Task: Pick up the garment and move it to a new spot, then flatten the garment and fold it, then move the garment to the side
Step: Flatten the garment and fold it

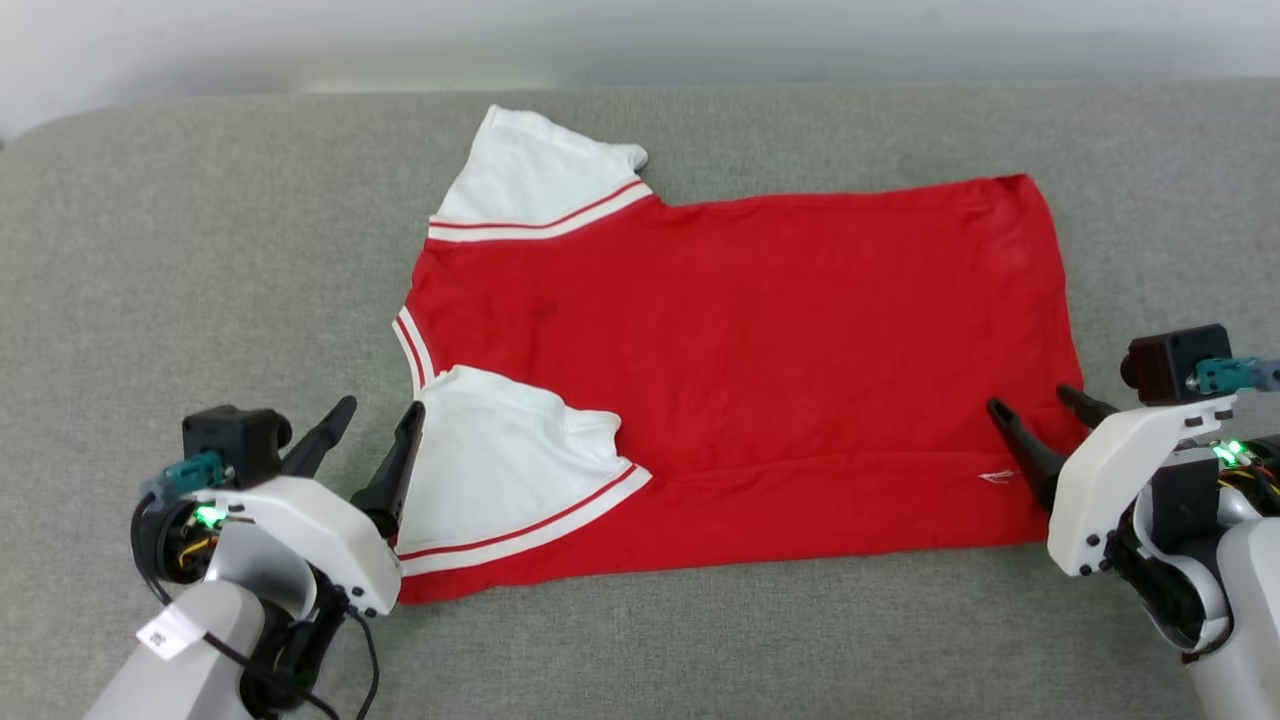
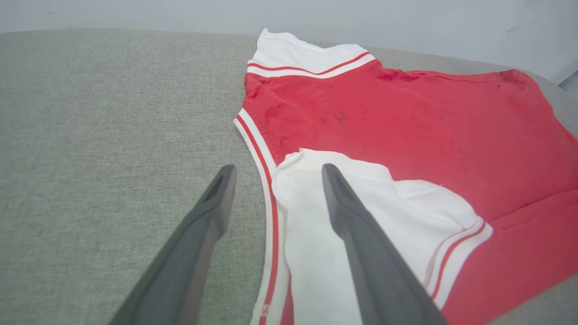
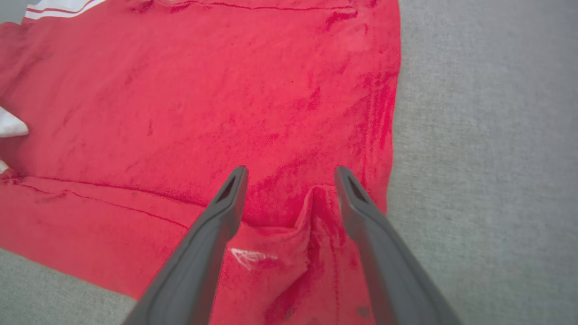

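The garment [image 1: 740, 330] is a red shirt with white sleeves and striped trim. It lies spread on a grey cushion with its collar to the left; the near long edge and near sleeve are folded in over the body. My left gripper [image 1: 380, 408] stands open at the collar end beside the near white sleeve [image 2: 316, 216], one finger over it, holding nothing. My right gripper [image 1: 1035, 400] stands open over the hem corner, where a small pinched ridge of red cloth [image 3: 311, 212] rises between its fingers. The lettering is hidden.
The grey fabric cushion [image 1: 200, 250] runs across the whole view, with bare room left of the collar and right of the hem [image 3: 487, 135]. A pale wall [image 1: 640, 40] rises behind its far edge.
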Motion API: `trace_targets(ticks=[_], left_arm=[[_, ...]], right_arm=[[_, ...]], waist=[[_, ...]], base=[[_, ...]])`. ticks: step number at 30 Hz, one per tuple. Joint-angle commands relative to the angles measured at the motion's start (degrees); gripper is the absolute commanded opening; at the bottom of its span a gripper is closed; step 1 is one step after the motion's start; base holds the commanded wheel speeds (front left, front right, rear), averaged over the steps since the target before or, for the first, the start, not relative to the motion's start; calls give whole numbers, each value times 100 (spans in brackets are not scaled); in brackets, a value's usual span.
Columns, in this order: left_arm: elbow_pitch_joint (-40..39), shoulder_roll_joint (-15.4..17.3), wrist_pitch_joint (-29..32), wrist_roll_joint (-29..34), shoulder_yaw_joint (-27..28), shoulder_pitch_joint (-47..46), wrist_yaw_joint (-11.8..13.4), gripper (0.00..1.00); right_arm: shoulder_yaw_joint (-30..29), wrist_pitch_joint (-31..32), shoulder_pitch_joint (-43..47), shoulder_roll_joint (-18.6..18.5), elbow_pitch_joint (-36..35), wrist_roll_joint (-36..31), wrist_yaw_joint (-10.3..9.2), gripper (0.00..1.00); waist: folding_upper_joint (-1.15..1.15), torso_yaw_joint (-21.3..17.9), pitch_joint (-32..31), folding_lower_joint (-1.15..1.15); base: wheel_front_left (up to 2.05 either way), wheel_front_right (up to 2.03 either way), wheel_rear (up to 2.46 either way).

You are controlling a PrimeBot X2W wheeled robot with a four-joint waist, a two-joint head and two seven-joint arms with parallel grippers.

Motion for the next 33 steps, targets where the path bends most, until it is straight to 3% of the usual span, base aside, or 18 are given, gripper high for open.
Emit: trace_targets(ticks=[1, 6, 10, 22, 29, 33], left_arm=[[2, -8, -63, 66, 11, 111, 52, 100], [-237, -98, -246, -48, 159, 487, 378, 100], [-605, -75, -137, -96, 170, 964, 693, 100], [-1232, 270, 923, 190, -320, 1559, 1382, 100], [-925, 332, 1051, 334, -326, 1416, 1604, 100], [-659, 311, 1175, 394, -442, 1326, 1597, 100]], right_arm=[[44, -83, 19, -44, -39, -80, -2, 100], [234, -373, 274, -211, -203, -513, -2, 100], [104, -406, 584, -134, -359, -754, -2, 100], [-661, 374, 1520, 548, -1205, -1016, -2, 100], [-713, 422, 1512, 637, -1534, -1063, -2, 100], [-704, 396, 1475, 654, -1642, -1078, -2, 100]], waist=[[0, -18, -144, 0], [0, -34, -425, 0], [0, -41, -597, 0], [0, -159, -502, 0], [0, -294, -226, 0], [0, -347, -74, 0]], base=[[0, 0, 0], [0, 0, 0], [0, 0, 0], [0, 0, 0], [0, 0, 0], [0, 0, 0]])
